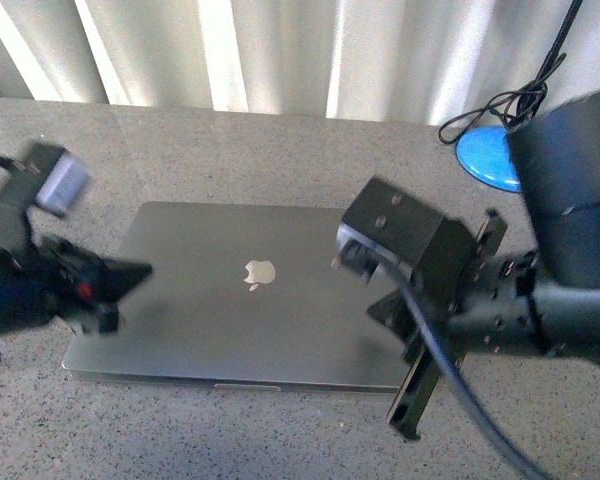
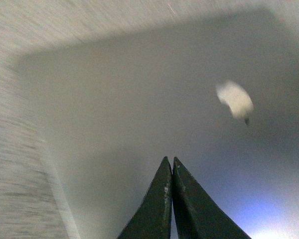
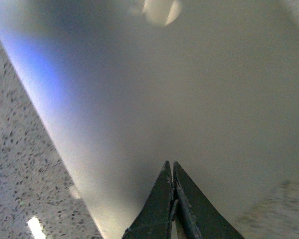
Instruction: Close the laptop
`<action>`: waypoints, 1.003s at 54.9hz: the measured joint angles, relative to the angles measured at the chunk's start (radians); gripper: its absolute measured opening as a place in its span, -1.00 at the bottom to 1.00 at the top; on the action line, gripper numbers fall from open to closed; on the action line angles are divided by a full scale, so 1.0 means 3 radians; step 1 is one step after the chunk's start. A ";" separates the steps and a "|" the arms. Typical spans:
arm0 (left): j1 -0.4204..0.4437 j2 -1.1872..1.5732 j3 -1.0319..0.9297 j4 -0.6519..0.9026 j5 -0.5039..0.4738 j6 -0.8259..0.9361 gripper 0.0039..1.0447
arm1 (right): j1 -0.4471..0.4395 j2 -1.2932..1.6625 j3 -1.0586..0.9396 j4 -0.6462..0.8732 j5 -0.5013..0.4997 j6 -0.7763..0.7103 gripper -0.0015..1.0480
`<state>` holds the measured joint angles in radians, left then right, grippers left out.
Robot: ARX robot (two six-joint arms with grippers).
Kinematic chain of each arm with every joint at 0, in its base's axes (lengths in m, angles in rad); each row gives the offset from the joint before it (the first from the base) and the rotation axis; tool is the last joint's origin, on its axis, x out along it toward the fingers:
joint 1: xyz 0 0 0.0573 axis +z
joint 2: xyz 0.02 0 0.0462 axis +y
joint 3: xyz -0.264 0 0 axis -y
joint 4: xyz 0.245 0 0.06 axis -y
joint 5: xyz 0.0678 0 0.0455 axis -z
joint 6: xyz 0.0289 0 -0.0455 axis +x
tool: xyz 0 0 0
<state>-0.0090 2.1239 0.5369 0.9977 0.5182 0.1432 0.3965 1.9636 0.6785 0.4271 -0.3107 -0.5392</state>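
The laptop [image 1: 230,320] lies shut and flat on the grey table, with the silver apple logo [image 1: 259,273] facing up on its lid. My left gripper [image 1: 145,270] is shut and empty, its tip just over the lid's left edge. My right gripper [image 1: 342,258] is shut and empty over the lid's right part. In the left wrist view the shut fingers [image 2: 171,160] point at the grey lid [image 2: 139,99], which is blurred. In the right wrist view the shut fingers [image 3: 170,164] hover close to the lid [image 3: 189,89].
A blue round base [image 1: 492,158] with a black cable [image 1: 500,105] stands at the back right. White curtains [image 1: 280,50] hang behind the speckled grey table [image 1: 280,145]. Table surface shows beside the lid in the right wrist view [image 3: 20,174].
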 joint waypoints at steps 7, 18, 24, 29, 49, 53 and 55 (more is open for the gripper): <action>0.0198 -0.0407 -0.0158 0.0703 -0.0512 -0.0565 -0.94 | -0.0141 -0.0435 -0.0029 0.0084 0.0137 0.0029 -0.98; 0.0788 -0.1998 -0.0609 0.0679 -0.2178 -0.1570 -0.74 | -0.0617 -0.1841 -0.0449 0.0306 0.0225 0.0047 -0.98; 0.0807 -0.2073 -0.0613 0.0666 -0.2190 -0.1656 -0.33 | -0.0732 -0.2319 -0.0621 0.0234 0.0233 0.0164 -0.65; 0.0792 -0.2056 -0.0627 0.0659 -0.2177 -0.1684 -0.02 | -0.0740 -0.2356 -0.0623 0.0233 0.0233 0.0196 -0.38; 0.0834 -0.2183 -0.0823 0.0566 -0.1115 -0.1043 0.33 | -0.0665 -0.2265 -0.0907 0.1026 0.1086 0.0735 0.29; 0.0740 -0.2373 -0.0985 0.0510 -0.1027 -0.0778 0.09 | -0.0690 -0.2314 -0.1160 0.1540 0.1507 0.1166 0.06; 0.0711 -0.2455 -0.1041 0.0484 -0.1050 -0.0703 -0.01 | -0.0716 -0.2377 -0.1231 0.1621 0.1554 0.1308 -0.04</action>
<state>0.2043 1.3872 0.2245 1.1431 0.2031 -0.0677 0.1818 1.2507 0.3092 0.9134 0.1555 -0.1467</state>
